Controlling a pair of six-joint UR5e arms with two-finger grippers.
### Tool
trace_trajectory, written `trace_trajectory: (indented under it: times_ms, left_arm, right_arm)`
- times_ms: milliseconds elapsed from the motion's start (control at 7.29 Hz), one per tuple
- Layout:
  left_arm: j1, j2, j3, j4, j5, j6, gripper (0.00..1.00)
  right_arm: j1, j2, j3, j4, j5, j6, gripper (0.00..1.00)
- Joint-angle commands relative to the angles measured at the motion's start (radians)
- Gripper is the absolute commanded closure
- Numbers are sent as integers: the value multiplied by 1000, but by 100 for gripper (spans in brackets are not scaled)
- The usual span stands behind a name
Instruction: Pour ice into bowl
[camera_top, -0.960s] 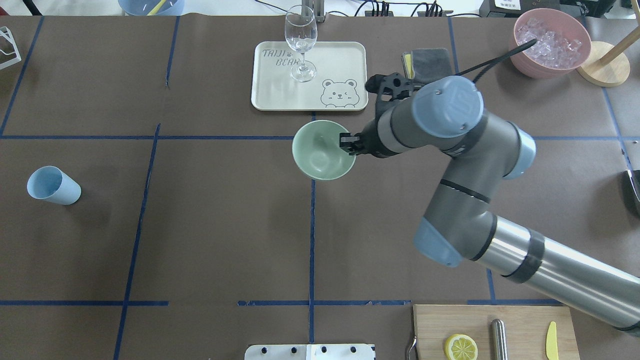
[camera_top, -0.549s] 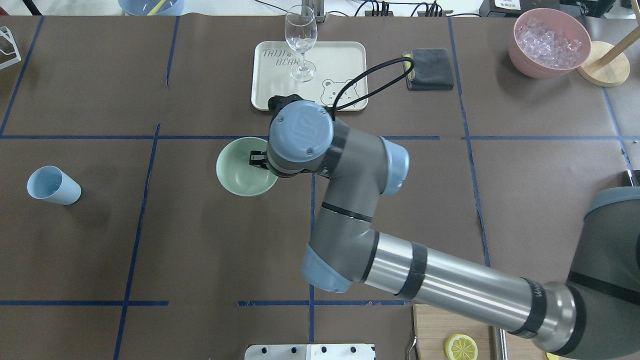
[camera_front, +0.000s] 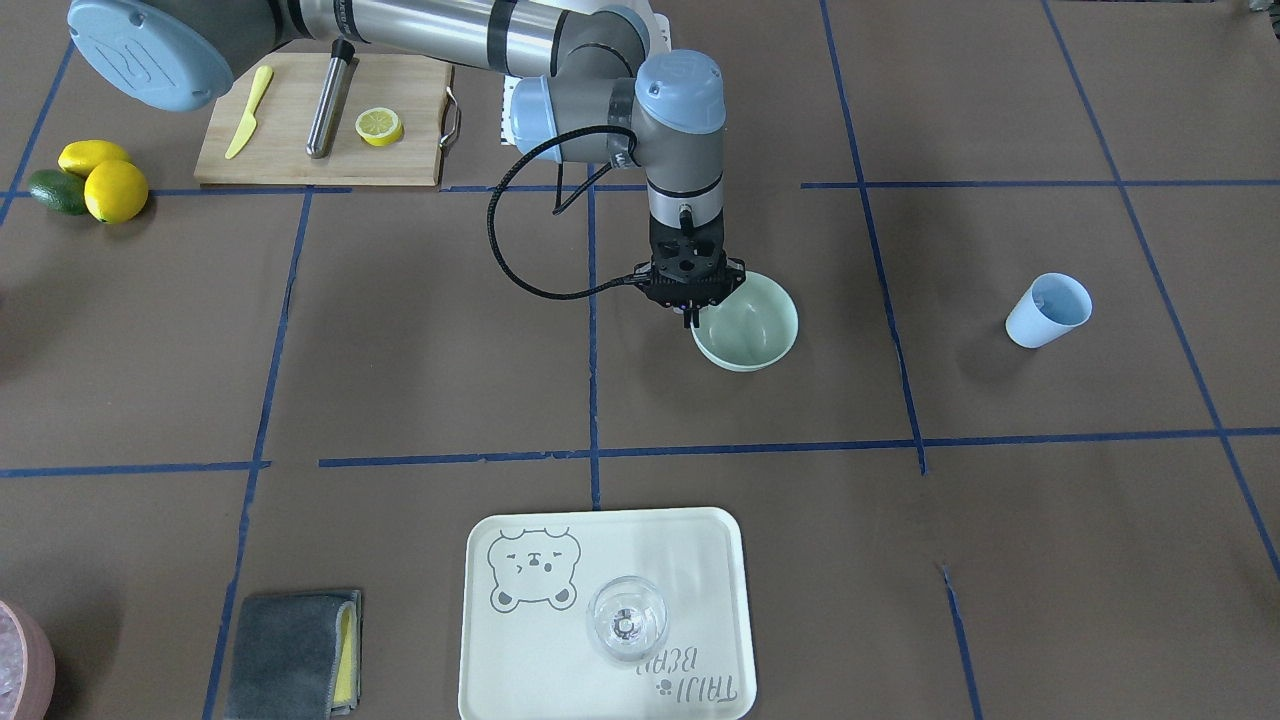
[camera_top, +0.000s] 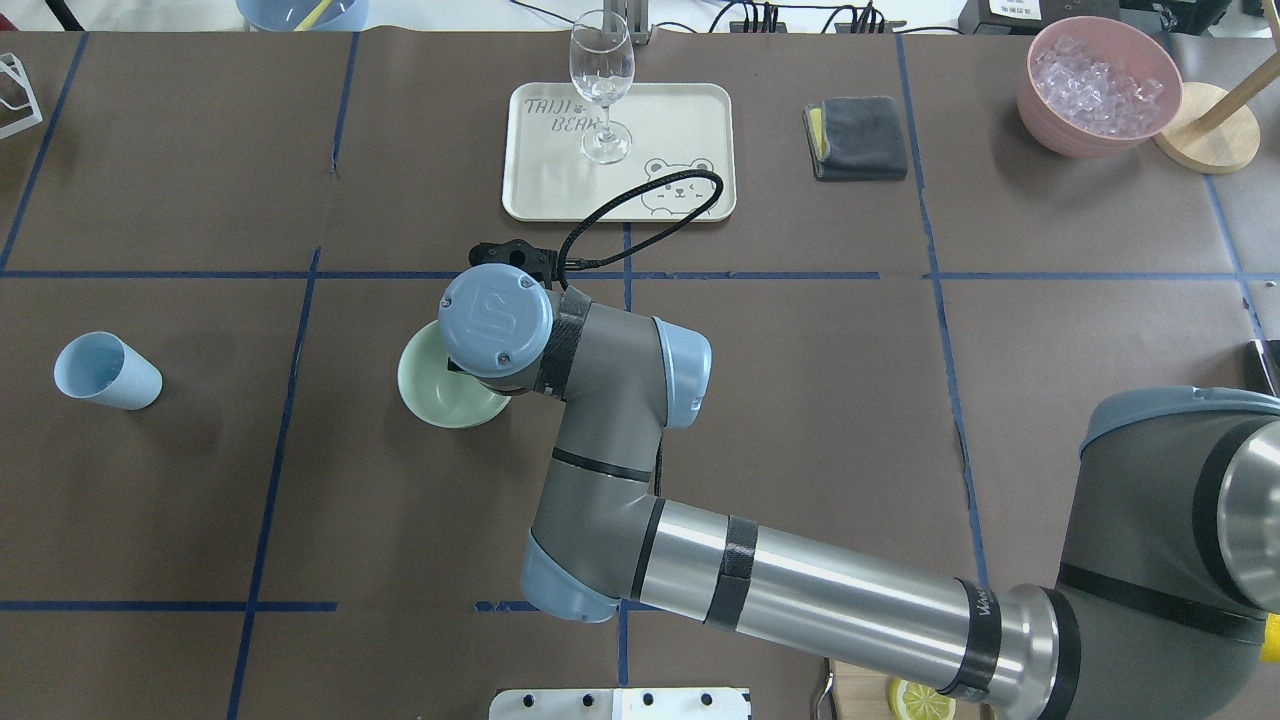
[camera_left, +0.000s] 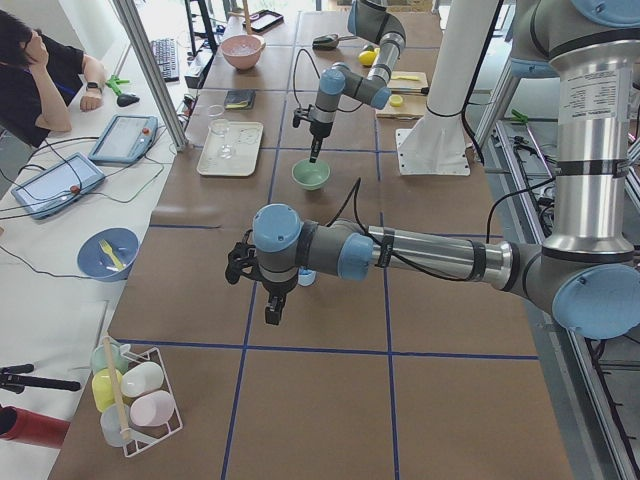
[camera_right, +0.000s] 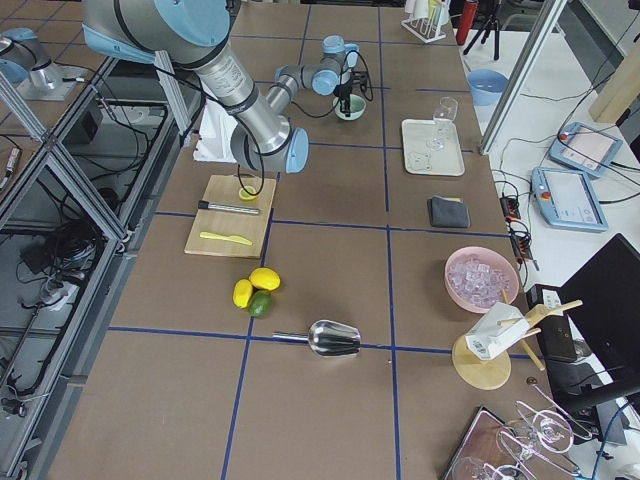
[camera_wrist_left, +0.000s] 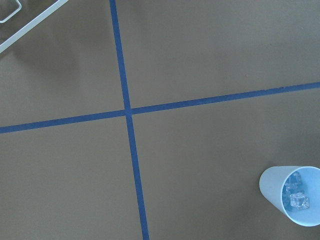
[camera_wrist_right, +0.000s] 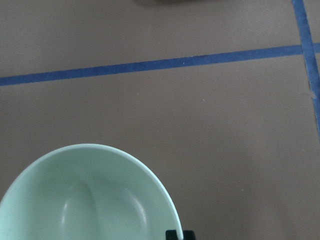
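Bowl (camera_front: 755, 325) near the tabletop's (camera_front: 400, 350) middle, rim pinched in the right claw (camera_front: 690, 318). Ice (camera_wrist_left: 299, 200) lies inside the blue cup (camera_wrist_left: 271, 189). Left claw (camera_left: 272, 312): empty; whether open or shut cannot be told.

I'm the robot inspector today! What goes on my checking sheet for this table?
Surface: brown table with blue tape lines.
Job's things: green bowl empty; ice sits in the blue cup.
Clutter: tray with glass, grey cloth, pink bowl, cutting board.
Grippers: right gripper shut on the green bowl's rim; left gripper, empty, cannot tell if open or shut.
Cables: black cable loops out beside the right gripper.
Surroundings: a person sits at a side desk.
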Motion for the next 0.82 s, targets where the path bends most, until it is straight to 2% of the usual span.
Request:
trace_trajectory:
  times_ms: [0,137,274,412,549,686]
  left_arm:
    - [0,2,2,0,0,0,0]
    - [0,2,2,0,0,-2,0]
    - [0,2,6,0,0,-2,0]
    - [0,2,-1,0,0,0,0]
    - [0,0,-5,0,1,0,0]
    - [0,-3,-17,-12,12,0,0]
  right_arm:
    - [-5,1,-4,0,-2,-1,8]
    - [-3,1,7,0,-1,-4,0]
    - [14,-3,48,-4,8,-11,0]
    - [67,-12,79,-10,63,-21,0]
    - [148,-22,102,-38,155,-74,0]
    - [235,-105,205,-82,239,-213,0]
